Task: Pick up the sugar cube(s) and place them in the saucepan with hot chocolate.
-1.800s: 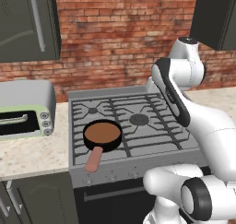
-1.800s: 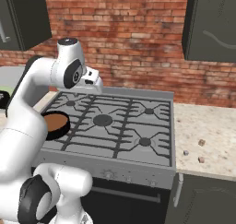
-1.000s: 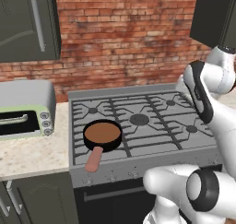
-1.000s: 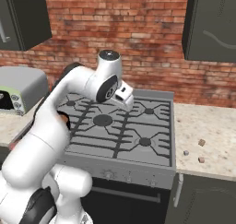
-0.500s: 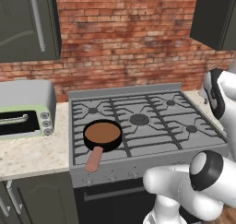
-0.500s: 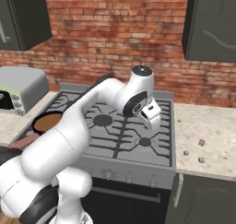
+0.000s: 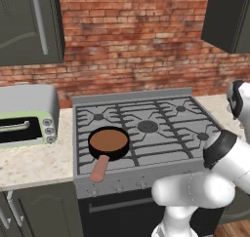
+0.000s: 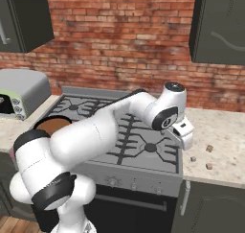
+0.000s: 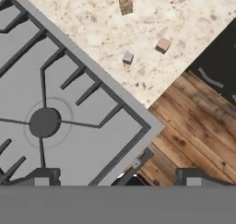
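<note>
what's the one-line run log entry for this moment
phase: reaching toward cubes | gripper: open, empty, over stove's right edge | sugar cubes: three on right counter | saucepan: front-left burner, no cubes

The saucepan with hot chocolate (image 7: 108,143) is seen on the front left part of the stove grate, upright. It is a small, round, shallow black pan, and a flat brown liquid surface is seen inside it. Its short, thick salmon-pink handle (image 7: 99,167) is pointed toward the stove's front edge and slightly leftward.

Three small sugar cubes are found on the speckled counter to the right of the stove, apart from one another and from the pan. A grey-white cube (image 9: 127,57) lies nearest the stove's edge, a pale tan cube (image 9: 162,45) lies just beside it, and a darker, speckled brown cube (image 9: 125,5) lies farther off. Their faces cannot be made out clearly; each appears to rest flat.
</note>
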Controlling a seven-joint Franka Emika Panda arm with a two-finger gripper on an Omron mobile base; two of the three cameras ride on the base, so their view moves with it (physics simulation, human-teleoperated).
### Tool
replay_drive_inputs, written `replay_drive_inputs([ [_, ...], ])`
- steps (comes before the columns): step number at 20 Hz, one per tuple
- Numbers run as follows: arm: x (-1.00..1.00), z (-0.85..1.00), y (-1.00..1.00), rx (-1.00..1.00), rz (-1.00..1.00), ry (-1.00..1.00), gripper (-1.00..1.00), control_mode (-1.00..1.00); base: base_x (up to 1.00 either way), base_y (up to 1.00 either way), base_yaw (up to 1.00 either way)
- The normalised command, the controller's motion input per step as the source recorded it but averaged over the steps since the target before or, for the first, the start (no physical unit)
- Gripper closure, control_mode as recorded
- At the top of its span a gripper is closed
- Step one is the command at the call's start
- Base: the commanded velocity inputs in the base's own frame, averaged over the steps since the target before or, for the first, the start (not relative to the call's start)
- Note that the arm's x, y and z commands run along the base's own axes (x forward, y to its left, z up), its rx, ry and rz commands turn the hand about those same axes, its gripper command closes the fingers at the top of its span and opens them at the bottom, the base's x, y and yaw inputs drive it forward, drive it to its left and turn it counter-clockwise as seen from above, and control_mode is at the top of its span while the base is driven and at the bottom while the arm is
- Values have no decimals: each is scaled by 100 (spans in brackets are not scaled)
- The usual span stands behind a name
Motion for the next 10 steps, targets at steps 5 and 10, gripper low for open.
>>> replay_drive_inputs([
  [5, 0, -35, -84, 0, 17, 3, -100, -100, 0, 0, 0],
  [10, 0, -46, -49, 0, 14, 2, -100, -100, 0, 0, 0],
])
